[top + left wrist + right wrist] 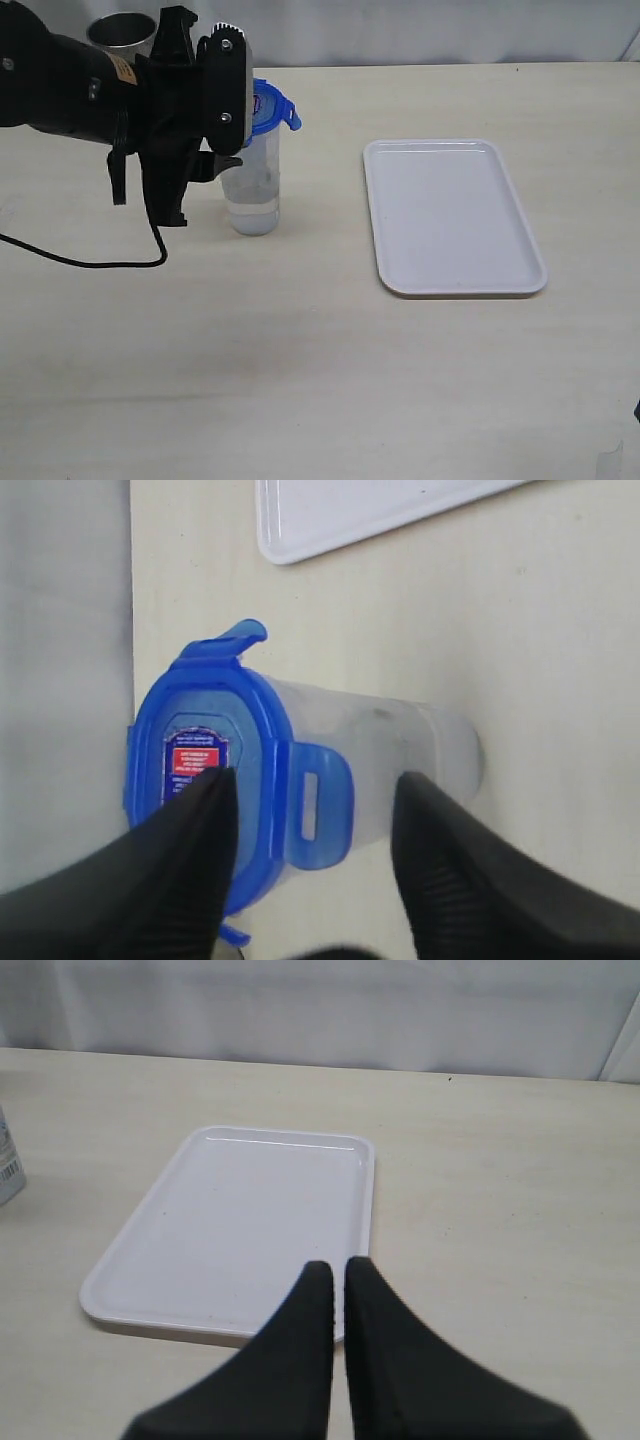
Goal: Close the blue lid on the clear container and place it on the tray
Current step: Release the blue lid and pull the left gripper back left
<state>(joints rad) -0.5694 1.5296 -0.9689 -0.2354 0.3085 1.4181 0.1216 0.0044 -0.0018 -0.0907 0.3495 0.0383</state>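
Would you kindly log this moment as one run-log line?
lid: on container, one flap sticking out | container: upright on table, beside tray | left gripper: open, straddling lid | right gripper: shut, empty, facing tray

The clear container (pixel 252 195) stands on the table (pixel 300 380) left of the frame's centre, with the blue lid (pixel 272 108) on its top. The tray (pixel 450 215) lies right of centre, well apart. A cup (pixel 120 30) sits upper left, seemingly behind the arm (pixel 70 90).
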